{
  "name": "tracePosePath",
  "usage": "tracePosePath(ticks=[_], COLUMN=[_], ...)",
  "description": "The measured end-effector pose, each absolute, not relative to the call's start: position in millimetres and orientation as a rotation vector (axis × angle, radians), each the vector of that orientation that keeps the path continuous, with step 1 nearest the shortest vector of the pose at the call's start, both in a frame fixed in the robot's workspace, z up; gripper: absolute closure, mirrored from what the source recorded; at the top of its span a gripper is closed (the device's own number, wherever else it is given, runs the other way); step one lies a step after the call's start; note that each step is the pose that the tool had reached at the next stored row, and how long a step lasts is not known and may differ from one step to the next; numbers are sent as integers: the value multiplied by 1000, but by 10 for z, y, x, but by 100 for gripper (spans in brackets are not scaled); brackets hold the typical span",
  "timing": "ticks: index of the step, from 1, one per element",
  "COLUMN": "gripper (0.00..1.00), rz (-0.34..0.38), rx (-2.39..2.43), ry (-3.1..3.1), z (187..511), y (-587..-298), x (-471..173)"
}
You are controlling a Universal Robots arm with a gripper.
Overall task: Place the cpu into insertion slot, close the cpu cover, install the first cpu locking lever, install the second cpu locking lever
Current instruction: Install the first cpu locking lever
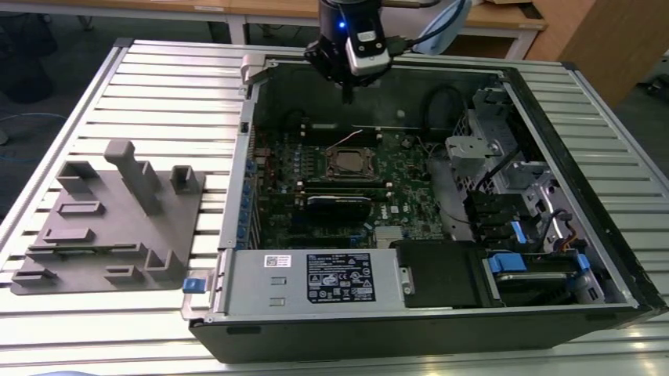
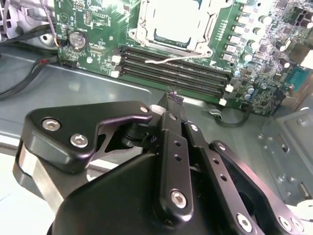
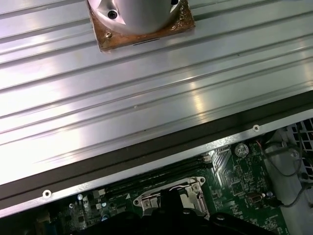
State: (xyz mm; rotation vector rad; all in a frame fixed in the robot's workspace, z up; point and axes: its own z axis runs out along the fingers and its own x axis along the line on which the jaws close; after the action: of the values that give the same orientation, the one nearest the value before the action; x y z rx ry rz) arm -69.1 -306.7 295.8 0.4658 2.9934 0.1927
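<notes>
Black pincer [image 2: 173,98], tips together, nr silver-rimmed insertion slot [image 2: 146,22].

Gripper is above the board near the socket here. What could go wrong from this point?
1. The thin locking lever looks unlatched beside the insertion slot; the shut gripper could slip off it or bend it.
2. The memory slots lie right next to that lever, so a misaimed descent might strike them.

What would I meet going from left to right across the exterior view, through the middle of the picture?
grey fixture block → case's left wall → insertion slot on the motherboard → silver drive cage → case's right wall
</notes>
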Motion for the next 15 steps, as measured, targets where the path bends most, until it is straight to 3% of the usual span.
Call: tracePosePath(ticks=[15], gripper=[89], rz=[193], rx=[458], ry=[2994], z=[2802], y=[-3085], x=[-691])
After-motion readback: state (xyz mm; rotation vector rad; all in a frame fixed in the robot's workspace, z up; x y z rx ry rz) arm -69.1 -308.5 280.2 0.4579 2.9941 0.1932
